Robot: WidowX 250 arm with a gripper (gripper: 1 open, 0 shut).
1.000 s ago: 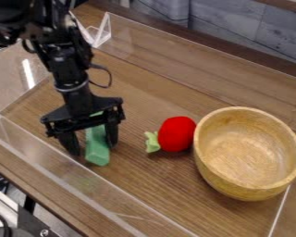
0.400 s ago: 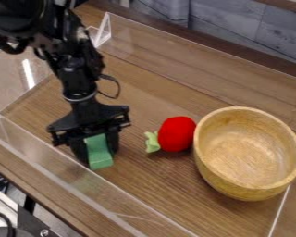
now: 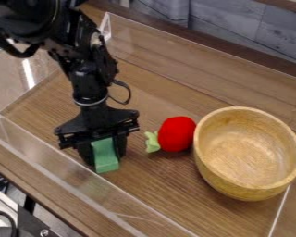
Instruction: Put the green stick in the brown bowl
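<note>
My pincer (image 3: pixel 104 148) points straight down and is clamped on the stick (image 3: pixel 106 155), one finger on each long side. I grip it from above because the bar is flat and lies low on the desk (image 3: pixel 176 93); a grip across its narrow width gives the firmest hold. The stick sits at desk level, near the front clear wall (image 3: pixel 64 176), not yet lifted as far as I can judge. The red ball (image 3: pixel 177 132) lies between the stick and the bowl (image 3: pixel 248 153), so the next move calls for a lift high enough to clear both the ball and the bowl's thick rim. The bowl is empty and upright, ready to receive the stick.
</note>
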